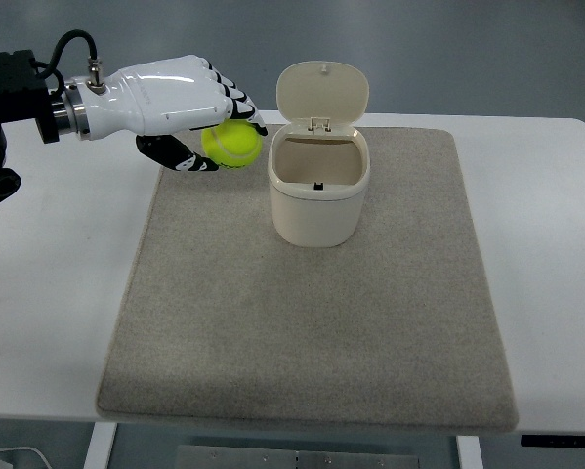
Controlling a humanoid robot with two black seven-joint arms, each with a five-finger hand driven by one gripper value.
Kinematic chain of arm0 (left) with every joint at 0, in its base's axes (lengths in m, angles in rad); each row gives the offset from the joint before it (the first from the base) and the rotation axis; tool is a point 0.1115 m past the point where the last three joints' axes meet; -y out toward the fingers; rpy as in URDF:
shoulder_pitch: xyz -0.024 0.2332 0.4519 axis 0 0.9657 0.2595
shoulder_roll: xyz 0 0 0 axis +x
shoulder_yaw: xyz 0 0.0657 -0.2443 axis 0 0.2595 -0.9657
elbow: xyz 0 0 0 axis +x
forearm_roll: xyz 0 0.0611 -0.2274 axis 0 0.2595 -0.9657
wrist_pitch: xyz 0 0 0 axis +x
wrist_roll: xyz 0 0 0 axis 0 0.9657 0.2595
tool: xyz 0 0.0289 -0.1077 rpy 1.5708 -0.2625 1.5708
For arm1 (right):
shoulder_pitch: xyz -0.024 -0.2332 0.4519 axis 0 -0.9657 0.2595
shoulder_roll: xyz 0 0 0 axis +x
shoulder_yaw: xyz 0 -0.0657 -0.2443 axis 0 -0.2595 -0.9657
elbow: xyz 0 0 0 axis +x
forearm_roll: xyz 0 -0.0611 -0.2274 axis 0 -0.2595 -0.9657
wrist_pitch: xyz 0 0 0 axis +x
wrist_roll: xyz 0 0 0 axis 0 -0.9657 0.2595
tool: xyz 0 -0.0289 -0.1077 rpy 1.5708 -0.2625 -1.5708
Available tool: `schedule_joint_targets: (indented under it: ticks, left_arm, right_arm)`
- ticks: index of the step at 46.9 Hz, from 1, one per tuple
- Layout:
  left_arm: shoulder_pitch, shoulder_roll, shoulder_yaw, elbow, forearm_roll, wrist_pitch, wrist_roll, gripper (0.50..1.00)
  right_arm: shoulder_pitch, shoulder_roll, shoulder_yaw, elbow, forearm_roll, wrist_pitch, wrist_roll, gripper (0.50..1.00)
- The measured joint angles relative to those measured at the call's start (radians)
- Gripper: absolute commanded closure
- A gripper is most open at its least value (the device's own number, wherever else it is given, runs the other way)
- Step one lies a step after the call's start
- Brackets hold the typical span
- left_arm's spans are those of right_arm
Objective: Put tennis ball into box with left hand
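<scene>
Gripping tennis ball (232,145), left hand (180,109) beside box (318,186) rim.

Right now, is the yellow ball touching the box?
Apart. The top view shows bare mat between the tennis ball, gripped in the left hand, and the open box.

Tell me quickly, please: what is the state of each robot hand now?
Left robot hand: closed on the tennis ball.
Right robot hand: not in view.

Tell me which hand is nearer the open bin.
Left. The left hand holds the tennis ball just to the picture's left of the bin, near its rim. The right hand is not in view.
</scene>
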Motion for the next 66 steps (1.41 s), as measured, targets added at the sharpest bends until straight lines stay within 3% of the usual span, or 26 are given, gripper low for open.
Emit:
schedule_joint_targets:
  ticks: [16, 29, 34, 38, 44, 48, 54, 58, 66]
  left_arm:
    - [-0.019, -0.203, 0.011, 0.1, 0.212, 0.01, 0.004, 1.0]
    - [-0.029, -0.274, 0.011, 0.127, 0.231, 0.029, 0.005, 1.0]
    - [-0.029, -0.285, 0.011, 0.145, 0.232, 0.031, 0.006, 0.902]
    - [-0.019, -0.306, 0.01, 0.162, 0.233, 0.045, 0.007, 0.761]
    - [-0.012, -0.314, 0.01, 0.167, 0.233, 0.062, 0.007, 0.654]
    - [-0.012, -0.314, 0.01, 0.167, 0.233, 0.063, 0.007, 0.617]
    - [-0.01, -0.304, 0.008, 0.167, 0.227, 0.064, 0.007, 0.611]
    - [-0.005, -0.284, 0.008, 0.163, 0.219, 0.065, 0.006, 0.532]
    - [0.022, -0.238, 0.007, 0.144, 0.198, 0.105, 0.004, 0.51]
  right_arm:
    - [0.0, 0.0, 0.0, 0.0, 0.0, 0.0, 0.0, 0.56]
    - [0.0, 0.0, 0.0, 0.0, 0.0, 0.0, 0.0, 0.562]
    - [0.0, 0.0, 0.0, 0.0, 0.0, 0.0, 0.0, 0.562]
    - [0.0, 0.0, 0.0, 0.0, 0.0, 0.0, 0.0, 0.56]
    - [0.0, 0.0, 0.0, 0.0, 0.0, 0.0, 0.0, 0.562]
    - [0.0, 0.0, 0.0, 0.0, 0.0, 0.0, 0.0, 0.562]
    - [0.0, 0.0, 0.0, 0.0, 0.0, 0.0, 0.0, 0.562]
    - [0.0, 0.0, 0.0, 0.0, 0.0, 0.0, 0.0, 0.562]
    - [0.0, 0.0, 0.0, 0.0, 0.0, 0.0, 0.0, 0.562]
